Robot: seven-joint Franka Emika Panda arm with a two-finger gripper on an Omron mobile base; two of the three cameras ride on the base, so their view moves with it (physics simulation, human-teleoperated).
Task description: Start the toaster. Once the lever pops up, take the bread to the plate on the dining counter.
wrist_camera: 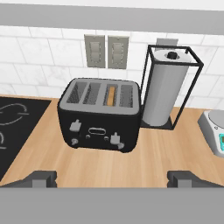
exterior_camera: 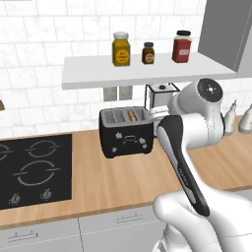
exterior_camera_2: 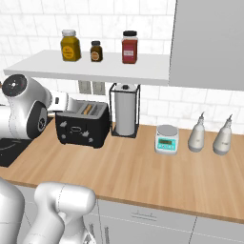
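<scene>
Toaster (wrist_camera: pixel 99 114), a black boxy four-slot model with a grey slotted top and small pale levers and knobs on its front, stands on the smooth light wooden counter (wrist_camera: pixel 144 153) near the tiled wall, between the flat black cooktop (wrist_camera: pixel 17 127) and a white paper-towel roll in a thin black wire frame (wrist_camera: pixel 168 89). A thin tan bread (wrist_camera: pixel 112 96) slice sits upright in the third slot from the left. The gripper (wrist_camera: pixel 112 178) hovers before the toaster, its two dark fingertips (wrist_camera: pixel 41 177) spread wide apart and holding nothing.
</scene>
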